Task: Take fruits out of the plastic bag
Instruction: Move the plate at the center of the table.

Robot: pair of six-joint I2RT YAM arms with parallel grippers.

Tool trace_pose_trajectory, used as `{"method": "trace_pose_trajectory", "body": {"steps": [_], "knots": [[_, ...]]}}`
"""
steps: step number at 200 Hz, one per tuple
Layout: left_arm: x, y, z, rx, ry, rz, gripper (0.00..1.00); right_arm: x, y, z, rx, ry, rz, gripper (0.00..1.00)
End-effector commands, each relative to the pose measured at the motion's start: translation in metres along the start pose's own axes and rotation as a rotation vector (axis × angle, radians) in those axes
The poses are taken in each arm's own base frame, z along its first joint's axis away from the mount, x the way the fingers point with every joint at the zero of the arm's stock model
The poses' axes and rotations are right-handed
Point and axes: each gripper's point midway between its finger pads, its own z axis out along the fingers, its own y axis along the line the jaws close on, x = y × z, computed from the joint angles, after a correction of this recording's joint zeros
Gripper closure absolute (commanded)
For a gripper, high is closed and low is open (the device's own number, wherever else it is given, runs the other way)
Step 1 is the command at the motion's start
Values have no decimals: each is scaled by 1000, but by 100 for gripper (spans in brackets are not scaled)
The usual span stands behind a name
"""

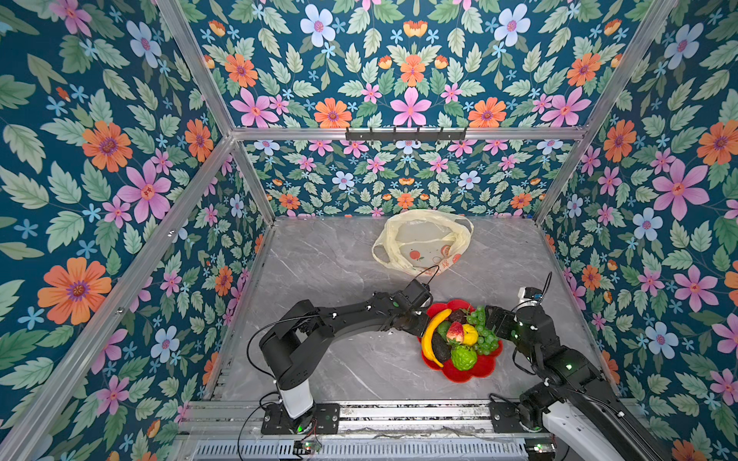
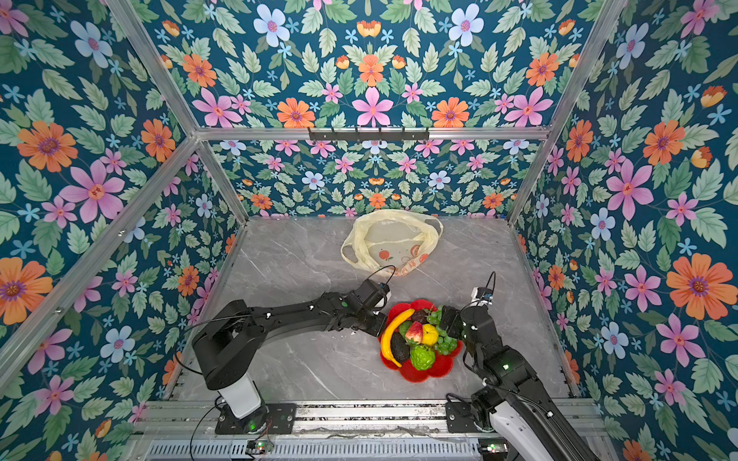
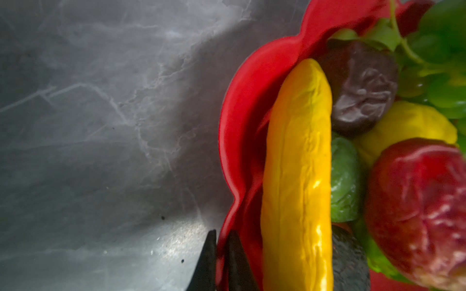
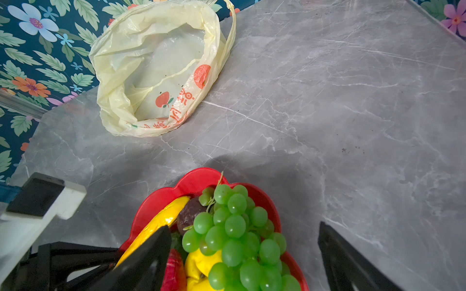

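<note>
The left gripper (image 3: 222,235) shows only two tips on the red dish (image 3: 242,100) rim in the left wrist view, the rest cut off. In both top views, lower middle of the frame, its own wrist hides them. The green lime (image 1: 443,329) is mostly covered by the yellow banana (image 1: 428,335) and red strawberry (image 1: 455,332). Lettering on the plastic bag (image 1: 419,247) is partly hidden by its folds and can't be read.
</note>
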Motion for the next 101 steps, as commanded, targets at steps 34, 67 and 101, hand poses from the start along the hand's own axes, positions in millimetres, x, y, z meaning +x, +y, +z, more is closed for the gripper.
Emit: {"method": "trace_pose_trajectory", "body": {"steps": [34,67,101], "knots": [[-2,30,-1,-77,-11,-56,93,0,-2,1,8,-5,17,8],[-7,44,-6,-89,-34,-78,96,2,-3,2,12,-2,16,8],[-11,64,-12,-99,-58,-115,98,2,-3,3,12,-1,16,8]]}}
